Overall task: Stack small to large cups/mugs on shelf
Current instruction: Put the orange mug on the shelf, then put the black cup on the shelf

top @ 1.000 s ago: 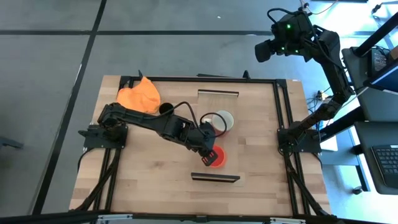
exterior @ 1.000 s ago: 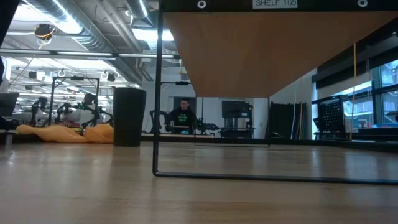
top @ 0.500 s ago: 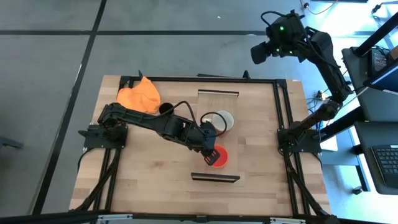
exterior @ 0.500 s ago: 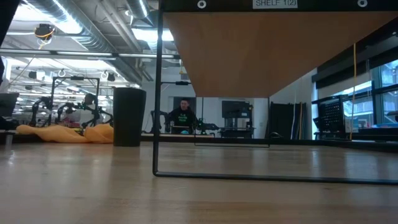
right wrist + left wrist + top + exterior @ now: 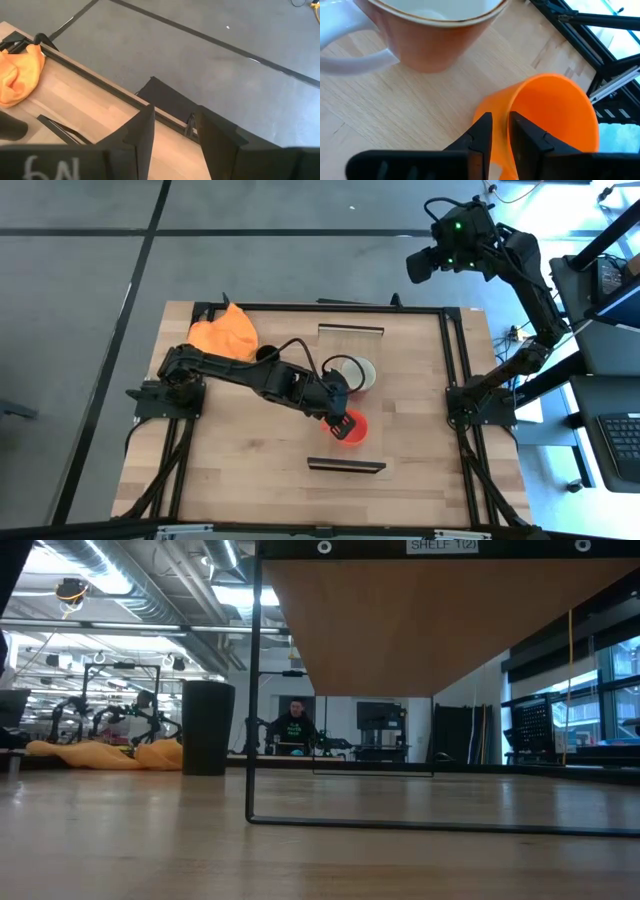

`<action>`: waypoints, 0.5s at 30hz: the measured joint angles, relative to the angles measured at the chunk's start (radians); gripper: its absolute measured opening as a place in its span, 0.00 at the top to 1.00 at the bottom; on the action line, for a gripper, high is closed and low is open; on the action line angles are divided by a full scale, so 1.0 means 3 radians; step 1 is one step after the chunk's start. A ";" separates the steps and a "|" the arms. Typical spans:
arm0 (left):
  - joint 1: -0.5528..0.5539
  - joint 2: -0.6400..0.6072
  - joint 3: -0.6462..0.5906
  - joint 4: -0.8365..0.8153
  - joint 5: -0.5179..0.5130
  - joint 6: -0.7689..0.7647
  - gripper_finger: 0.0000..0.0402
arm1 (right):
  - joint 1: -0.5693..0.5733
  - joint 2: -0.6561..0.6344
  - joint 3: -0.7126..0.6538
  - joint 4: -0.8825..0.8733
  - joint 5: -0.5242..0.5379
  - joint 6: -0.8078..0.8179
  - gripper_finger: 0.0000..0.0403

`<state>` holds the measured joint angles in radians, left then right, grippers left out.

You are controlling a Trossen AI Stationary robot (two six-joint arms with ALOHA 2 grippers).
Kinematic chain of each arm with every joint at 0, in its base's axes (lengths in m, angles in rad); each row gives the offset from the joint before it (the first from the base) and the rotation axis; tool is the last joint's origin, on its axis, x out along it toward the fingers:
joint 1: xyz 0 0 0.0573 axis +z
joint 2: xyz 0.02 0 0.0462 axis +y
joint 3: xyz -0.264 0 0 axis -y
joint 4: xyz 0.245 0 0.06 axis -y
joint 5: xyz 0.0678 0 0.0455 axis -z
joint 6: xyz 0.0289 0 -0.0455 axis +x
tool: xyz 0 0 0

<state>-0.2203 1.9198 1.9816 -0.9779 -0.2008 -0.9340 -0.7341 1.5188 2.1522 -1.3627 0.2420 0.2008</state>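
Left gripper [image 5: 500, 131] pinched the orange mug [image 5: 350, 429] by its rim — one finger inside, one outside.

Two cups stood on the shelf [image 5: 385, 420] — orange mug, white-and-red mug [image 5: 359, 373] beside it — and the black cup [image 5: 266, 355] on the table near the orange cloth [image 5: 224, 334]; both mugs looked empty. Right gripper [image 5: 172, 131] hung open, raised beyond the table.

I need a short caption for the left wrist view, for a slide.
Left pincer gripping the orange mug's rim, beside the white-and-red mug on the shelf.

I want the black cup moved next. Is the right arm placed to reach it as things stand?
Probably not. The right gripper is raised off the table's far right corner, while the black cup stands across the table by the orange cloth, behind the left arm.
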 joint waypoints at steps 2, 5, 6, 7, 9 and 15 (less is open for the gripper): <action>-0.0001 0.0000 0.0000 0.0000 0.0000 0.0003 0.85 | 0.0000 0.0000 0.0000 -0.0004 -0.0001 0.0000 0.64; -0.0015 -0.0024 0.0000 -0.0006 0.0000 0.0008 0.85 | 0.0000 0.0000 0.0000 -0.0004 0.0000 0.0000 0.64; -0.0021 -0.0043 0.0000 -0.0006 -0.0004 0.0021 0.85 | 0.0000 0.0000 0.0001 -0.0004 0.0000 0.0000 0.64; -0.0031 -0.0063 0.0000 -0.0006 -0.0029 0.0048 0.85 | 0.0000 0.0000 0.0001 -0.0004 0.0000 0.0000 0.64; -0.0051 -0.0105 0.0000 -0.0011 -0.0080 0.0091 0.85 | 0.0000 0.0000 0.0000 -0.0004 0.0000 0.0000 0.64; -0.0148 -0.0367 0.0003 -0.0133 -0.0406 0.0182 0.85 | -0.0001 0.0000 0.0000 -0.0011 0.0000 0.0000 0.64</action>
<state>-0.2649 1.8096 1.9823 -1.0179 -0.3225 -0.8795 -0.7345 1.5188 2.1523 -1.3660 0.2420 0.2008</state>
